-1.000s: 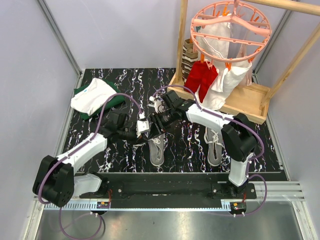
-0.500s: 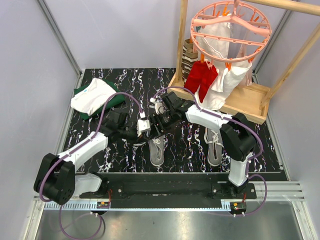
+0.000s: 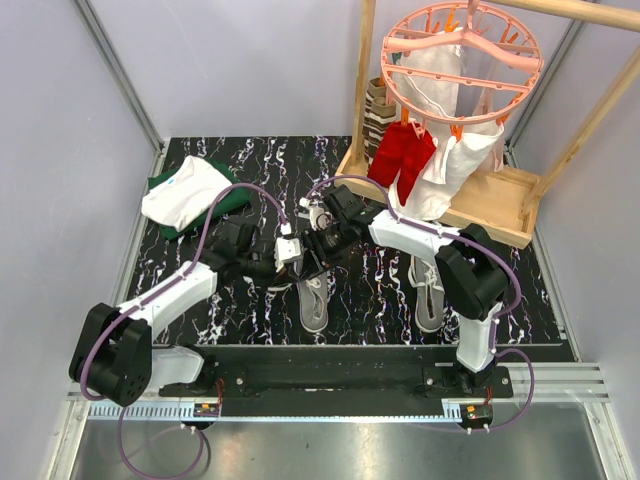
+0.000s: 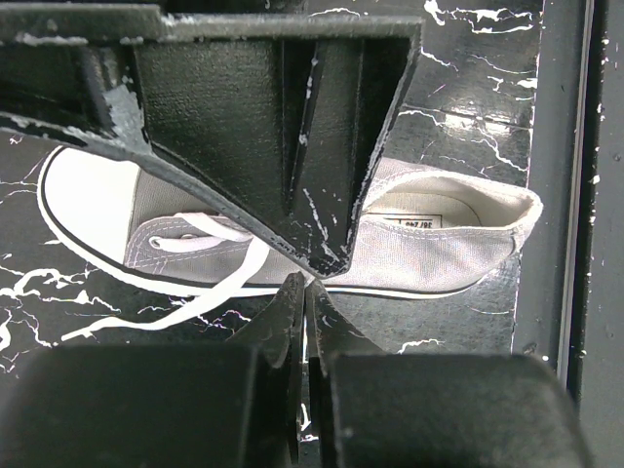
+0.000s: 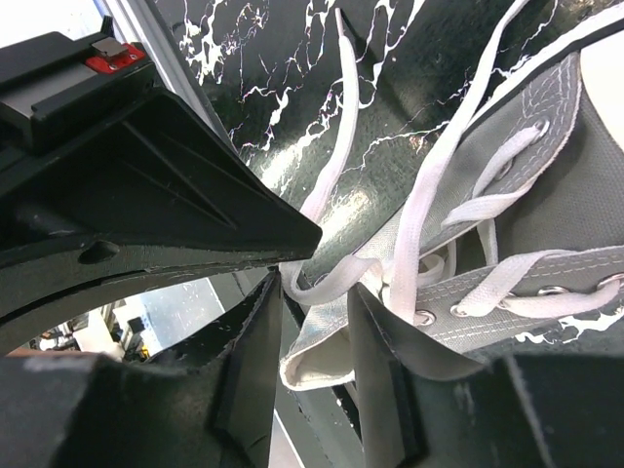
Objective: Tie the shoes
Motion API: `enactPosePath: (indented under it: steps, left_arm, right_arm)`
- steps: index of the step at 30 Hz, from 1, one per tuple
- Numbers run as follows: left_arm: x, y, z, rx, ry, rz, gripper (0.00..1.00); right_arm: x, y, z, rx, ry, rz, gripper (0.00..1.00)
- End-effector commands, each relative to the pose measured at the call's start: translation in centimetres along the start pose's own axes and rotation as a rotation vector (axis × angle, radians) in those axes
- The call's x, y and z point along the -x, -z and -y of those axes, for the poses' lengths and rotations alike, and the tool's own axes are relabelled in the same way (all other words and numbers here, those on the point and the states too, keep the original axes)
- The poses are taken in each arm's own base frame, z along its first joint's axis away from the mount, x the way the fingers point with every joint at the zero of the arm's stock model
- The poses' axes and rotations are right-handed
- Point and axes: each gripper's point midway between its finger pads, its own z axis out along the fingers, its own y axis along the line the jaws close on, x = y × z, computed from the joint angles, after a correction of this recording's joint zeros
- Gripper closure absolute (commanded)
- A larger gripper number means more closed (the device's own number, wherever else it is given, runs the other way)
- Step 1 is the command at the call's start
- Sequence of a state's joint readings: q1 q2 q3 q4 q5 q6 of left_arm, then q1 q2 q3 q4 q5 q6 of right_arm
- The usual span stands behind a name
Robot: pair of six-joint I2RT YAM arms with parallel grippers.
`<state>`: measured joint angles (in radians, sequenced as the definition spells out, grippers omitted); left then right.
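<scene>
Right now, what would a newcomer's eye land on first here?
The left gripper and right gripper meet mid-table over a grey shoe with loose white laces. Behind on the right, a pink peg hanger of laundry hangs from a wooden rack.

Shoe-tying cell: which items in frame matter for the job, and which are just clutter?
Job:
- centre grey sneaker
- second grey sneaker
- white laces

Clutter:
- folded white and green clothes
- wooden rack
- pink peg hanger
- red cloth
</scene>
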<state>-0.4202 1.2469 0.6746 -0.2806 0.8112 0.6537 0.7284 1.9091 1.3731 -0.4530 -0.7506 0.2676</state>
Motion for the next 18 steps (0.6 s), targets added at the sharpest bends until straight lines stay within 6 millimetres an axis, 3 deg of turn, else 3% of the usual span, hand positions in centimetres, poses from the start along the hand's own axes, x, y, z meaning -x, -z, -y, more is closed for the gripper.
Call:
enactPosePath:
  steps: [1, 4, 7, 13, 15, 18]
  left_arm:
    - [2.56, 0.01, -1.21, 0.014, -0.071, 0.056, 1.0]
    - [2.54, -0.08, -1.2, 0.008, -0.069, 0.053, 1.0]
    - [2.51, -0.17, -0.95, -0.007, -0.076, 0.048, 1.0]
    - [2.53, -0.31, -0.97, -0.012, -0.074, 0.041, 1.0]
    - [2.51, -0.32, -1.01, -0.012, -0.072, 0.039, 1.0]
    - [2.48, -0.35, -1.01, -0.014, -0.077, 0.036, 1.0]
  right_arm:
    - [0.94, -0.03, -0.96, 0.033, 0.032, 0.023, 0.58]
    - [1.09, 0.03, -0.9, 0.027, 0.028, 0.027, 0.46]
    - [1.28, 0.0, -0.58, 0.017, 0.026, 0.033, 0.46]
    - [1.47, 0.04, -0.49, 0.017, 0.029, 0.038, 0.66]
    - [1.44, 0.13, -0.47, 0.017, 0.026, 0.039, 0.68]
    - [1.46, 0.31, -0.66, 0.015, 0.035, 0.045, 0.86]
